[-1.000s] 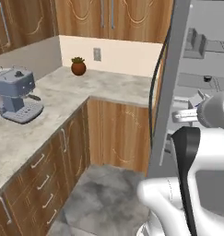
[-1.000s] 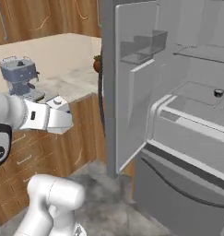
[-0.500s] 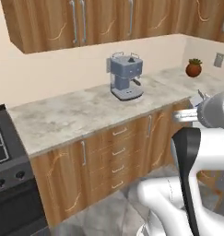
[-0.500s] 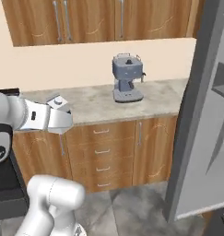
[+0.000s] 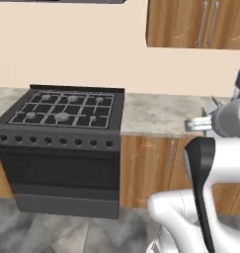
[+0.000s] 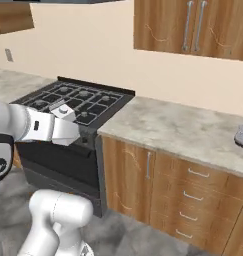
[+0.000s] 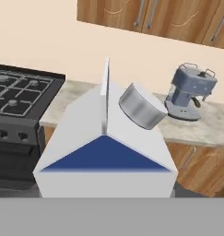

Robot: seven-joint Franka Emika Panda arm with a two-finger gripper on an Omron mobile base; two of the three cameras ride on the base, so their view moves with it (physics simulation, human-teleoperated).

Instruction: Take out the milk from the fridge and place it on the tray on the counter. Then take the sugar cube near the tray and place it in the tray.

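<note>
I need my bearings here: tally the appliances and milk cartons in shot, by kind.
stove: 1
coffee machine: 1
milk carton: 1
Total: 3

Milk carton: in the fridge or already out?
Out. In the hand view the milk carton sits right before the camera, with the stove and coffee machine behind it.
</note>
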